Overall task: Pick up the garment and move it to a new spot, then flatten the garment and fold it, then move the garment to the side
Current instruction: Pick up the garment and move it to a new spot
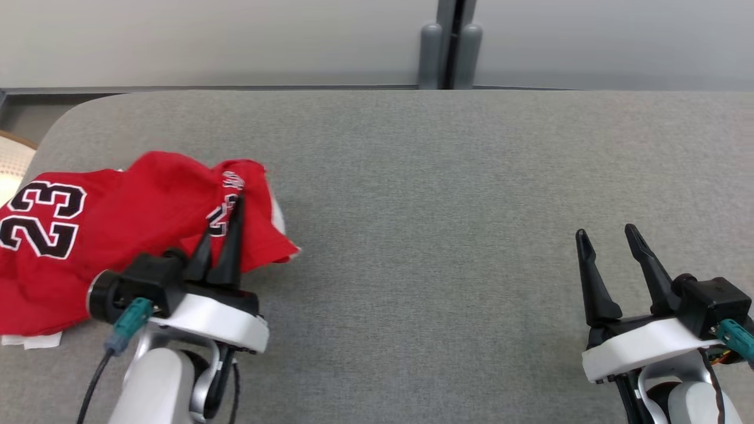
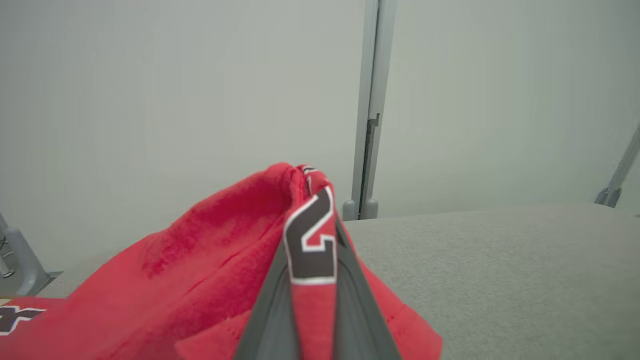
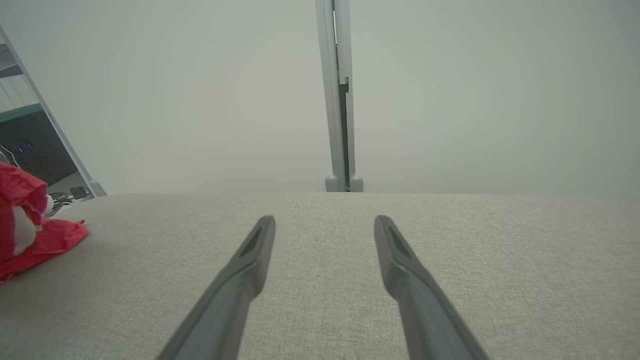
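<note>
- Pinching just a thin fold of jersey (image 1: 118,235), the left gripper (image 1: 224,215) might lose it on lifting.
- Left of it, the heaped rest could drag across the table (image 1: 442,206).
- Well apart, the right gripper (image 1: 605,229) hangs spread, empty.

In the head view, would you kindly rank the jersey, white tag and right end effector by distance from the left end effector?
1. Jersey, clamped in the left end effector.
2. White tag, near-left hem.
3. Right end effector, far right.
</note>
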### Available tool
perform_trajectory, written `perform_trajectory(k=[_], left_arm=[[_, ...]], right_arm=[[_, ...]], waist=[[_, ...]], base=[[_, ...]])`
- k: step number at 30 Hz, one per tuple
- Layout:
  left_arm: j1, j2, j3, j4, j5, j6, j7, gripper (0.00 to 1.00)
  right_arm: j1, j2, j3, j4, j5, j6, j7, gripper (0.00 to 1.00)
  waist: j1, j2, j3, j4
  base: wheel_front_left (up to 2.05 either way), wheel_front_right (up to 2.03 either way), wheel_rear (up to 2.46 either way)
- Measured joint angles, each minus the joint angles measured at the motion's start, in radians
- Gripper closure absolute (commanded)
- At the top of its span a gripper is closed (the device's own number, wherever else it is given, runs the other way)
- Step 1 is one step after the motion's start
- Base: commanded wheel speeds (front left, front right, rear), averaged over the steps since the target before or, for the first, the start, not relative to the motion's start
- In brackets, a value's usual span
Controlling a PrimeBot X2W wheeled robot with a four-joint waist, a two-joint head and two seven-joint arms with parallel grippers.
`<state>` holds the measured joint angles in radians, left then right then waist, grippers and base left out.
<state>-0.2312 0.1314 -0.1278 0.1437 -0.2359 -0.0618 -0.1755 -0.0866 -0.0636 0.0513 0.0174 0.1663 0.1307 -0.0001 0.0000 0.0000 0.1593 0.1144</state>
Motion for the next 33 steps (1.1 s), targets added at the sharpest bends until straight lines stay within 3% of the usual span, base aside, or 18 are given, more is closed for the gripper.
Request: perform_trajectory(k=[5, 9, 14, 18, 19, 20, 21, 28, 33], left_arm=[[-0.007, -0.024, -0.123, -0.051, 0.015, -0.034, 0.041, 1.0], [-0.088, -0.033, -0.276, -0.052, 0.046, -0.059, 0.076, 1.0], [-0.191, -0.043, -0.409, -0.002, 0.053, -0.065, 0.089, 1.0], [-0.248, -0.042, -0.462, 0.082, 0.041, -0.068, 0.104, 1.0], [-0.252, -0.042, -0.467, 0.1, 0.036, -0.068, 0.101, 0.66], [-0.256, -0.041, -0.472, 0.117, 0.031, -0.068, 0.093, 0.06], [-0.264, -0.04, -0.478, 0.135, 0.029, -0.068, 0.091, 0.0], [-0.263, -0.038, -0.484, 0.169, 0.003, -0.065, 0.026, 0.0], [-0.207, -0.021, -0.427, 0.128, -0.025, -0.012, -0.031, 0.0]], right_arm=[[-0.019, 0.007, 0.02, -0.004, 0.008, 0.0, -0.01, 0.0], [-0.06, 0.01, 0.033, 0.008, 0.023, 0.0, -0.036, 0.0], [-0.076, 0.012, 0.034, 0.051, 0.056, 0.0, -0.083, 0.0], [-0.084, 0.012, 0.045, 0.087, 0.087, 0.0, -0.117, 0.0], [-0.086, 0.012, 0.047, 0.096, 0.092, 0.0, -0.123, 0.0], [-0.089, 0.013, 0.05, 0.102, 0.094, 0.0, -0.127, 0.0], [-0.092, 0.013, 0.05, 0.108, 0.095, 0.0, -0.134, 0.0], [-0.103, 0.013, 0.047, 0.132, 0.089, 0.0, -0.15, 0.0], [-0.108, 0.013, 0.037, 0.131, 0.065, 0.0, -0.141, 0.0]], waist=[[0.0, 0.0, 0.014, -0.073], [0.0, 0.0, 0.057, -0.163], [0.0, 0.0, 0.108, -0.262], [0.0, 0.0, 0.149, -0.334], [0.0, 0.0, 0.159, -0.349], [0.0, 0.0, 0.168, -0.363], [0.0, 0.0, 0.176, -0.375], [0.0, 0.0, 0.189, -0.386], [0.0, 0.0, 0.154, -0.34]], base=[[0.0, 0.0, 0.0], [0.0, 0.0, 0.0], [0.0, 0.0, 0.0], [0.0, 0.0, 0.0], [0.0, 0.0, 0.0], [0.0, 0.0, 0.0], [0.0, 0.0, 0.0], [0.0, 0.0, 0.0], [0.0, 0.0, 0.0]])
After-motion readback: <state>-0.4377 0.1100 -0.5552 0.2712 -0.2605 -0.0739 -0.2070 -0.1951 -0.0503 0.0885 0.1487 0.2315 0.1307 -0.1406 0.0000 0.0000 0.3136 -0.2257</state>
